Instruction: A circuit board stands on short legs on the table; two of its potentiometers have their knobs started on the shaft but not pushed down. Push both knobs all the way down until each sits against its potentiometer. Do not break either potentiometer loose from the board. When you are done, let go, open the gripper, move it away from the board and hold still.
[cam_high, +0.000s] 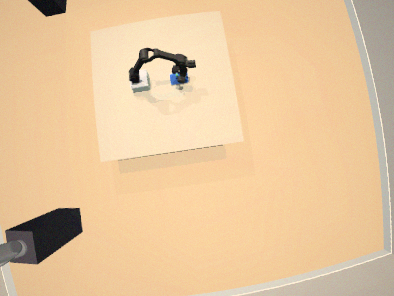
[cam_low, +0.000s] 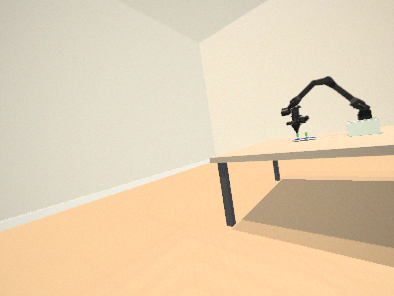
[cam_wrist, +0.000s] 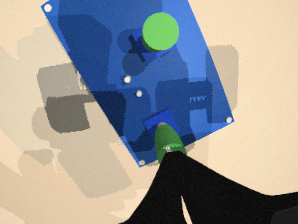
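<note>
Pressing appears to be the reason the gripper (cam_high: 181, 80) (cam_low: 297, 132) (cam_wrist: 172, 157) has fingertips together, empty, at the near knob (cam_low: 297, 135) (cam_wrist: 170, 140), tilted in wrist view; contact unclear. Circuit board (cam_high: 172, 79) (cam_low: 311, 138) (cam_wrist: 165, 75) on table (cam_high: 165, 135) (cam_low: 300, 151), below gripper; long axis upper left to lower right in wrist view. Far knob (cam_low: 306, 134) (cam_wrist: 160, 31) points up at camera

Bare-walled room, robot arm (cam_high: 155, 53) (cam_low: 327, 81) on a table (cam_high: 170, 127) (cam_low: 300, 152), circuit board (cam_high: 172, 80) (cam_low: 305, 139) (cam_wrist: 107, 65), lab-like
</note>
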